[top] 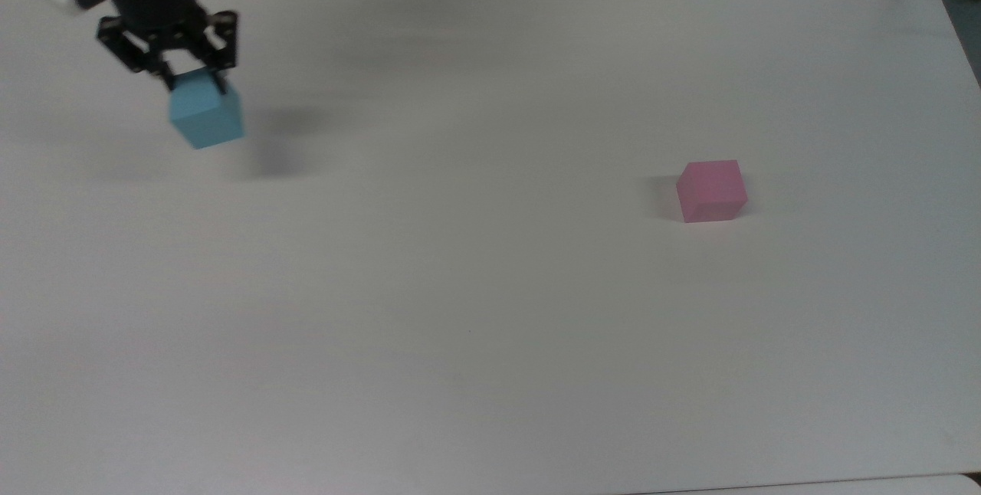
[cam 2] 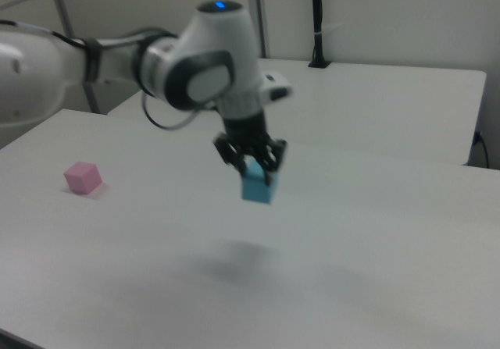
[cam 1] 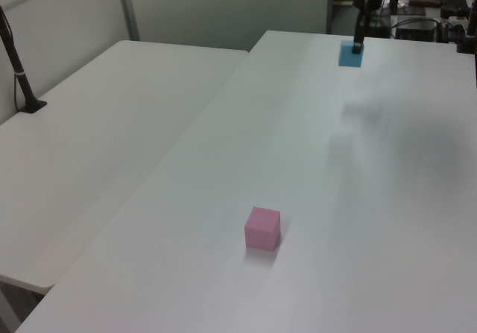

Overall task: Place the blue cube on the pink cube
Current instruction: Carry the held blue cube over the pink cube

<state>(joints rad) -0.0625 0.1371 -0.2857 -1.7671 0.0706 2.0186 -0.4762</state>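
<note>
1. My claw [top: 191, 83] is clamped on the matte, sharp-edged blue cube [top: 207, 118], held clear above the smooth white table [top: 490, 326] near a far corner.
2. The matte pink cube [top: 711, 190] rests well apart, toward the opposite edge.

A white table [top: 490, 342] is carrying 1 thing directly: the pink cube [top: 711, 190] is sitting flat on it, toward the top view's right. A soft shadow [cam 2: 234, 259] is lying on its bare surface.
</note>
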